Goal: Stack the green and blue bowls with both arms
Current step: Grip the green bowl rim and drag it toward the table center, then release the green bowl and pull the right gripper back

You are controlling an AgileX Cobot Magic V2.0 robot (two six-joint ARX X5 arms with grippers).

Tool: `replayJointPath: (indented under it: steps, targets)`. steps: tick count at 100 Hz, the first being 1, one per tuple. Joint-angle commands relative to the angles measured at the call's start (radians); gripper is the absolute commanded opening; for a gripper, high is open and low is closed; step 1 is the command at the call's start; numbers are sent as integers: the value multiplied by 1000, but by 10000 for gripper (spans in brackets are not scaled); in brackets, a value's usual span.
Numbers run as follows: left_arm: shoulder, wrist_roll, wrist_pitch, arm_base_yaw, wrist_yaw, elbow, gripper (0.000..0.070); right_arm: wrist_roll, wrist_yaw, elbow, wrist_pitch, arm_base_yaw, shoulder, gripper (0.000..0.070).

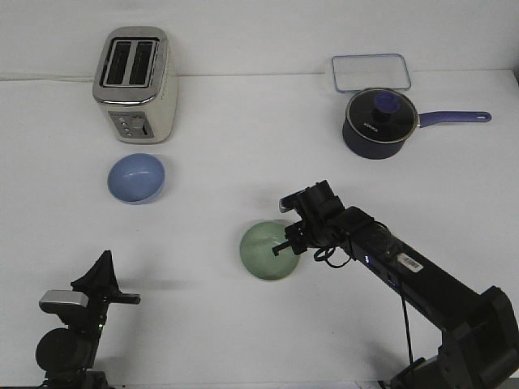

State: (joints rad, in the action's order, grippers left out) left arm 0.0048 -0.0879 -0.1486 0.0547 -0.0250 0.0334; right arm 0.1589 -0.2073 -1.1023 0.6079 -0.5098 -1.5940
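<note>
The pale green bowl (268, 251) sits upright on the white table near the middle. My right gripper (285, 243) is at its right rim, with one black finger (280, 250) reaching over the rim into the bowl. The wrist hides how the jaws stand. The blue bowl (136, 178) sits upright at the left, just in front of the toaster, well apart from both grippers. My left gripper (105, 263) is low at the near left edge, pointing away from me, its fingers together in one point and empty.
A cream and chrome toaster (136, 83) stands at the back left. A dark navy saucepan (379, 123) with a purple handle pointing right stands at the back right. A clear rectangular lid (370, 72) lies behind it.
</note>
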Motion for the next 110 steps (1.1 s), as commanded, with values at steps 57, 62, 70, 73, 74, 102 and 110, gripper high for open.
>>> replayJointPath:
  steps: [57, 62, 70, 73, 74, 102, 110]
  targets:
    - [-2, 8, -10, 0, 3, -19, 13, 19, -1, -40, 23, 39, 97, 412]
    - [-2, 8, -10, 0, 3, -19, 13, -1, -1, -50, 40, 67, 132, 412]
    - [-2, 8, -10, 0, 3, -19, 13, -37, 5, -58, 55, 127, 192, 412]
    - [-2, 8, -10, 0, 3, -19, 13, -50, 9, -58, 56, 155, 220, 412]
    - [-2, 8, -10, 0, 3, -19, 13, -54, 11, -58, 56, 164, 229, 412]
    - [-2, 8, -10, 0, 3, -19, 13, -159, 77, -56, 58, 415, 444, 412]
    - [-2, 8, -10, 0, 3, -19, 13, -164, 77, -47, 47, 455, 486, 412]
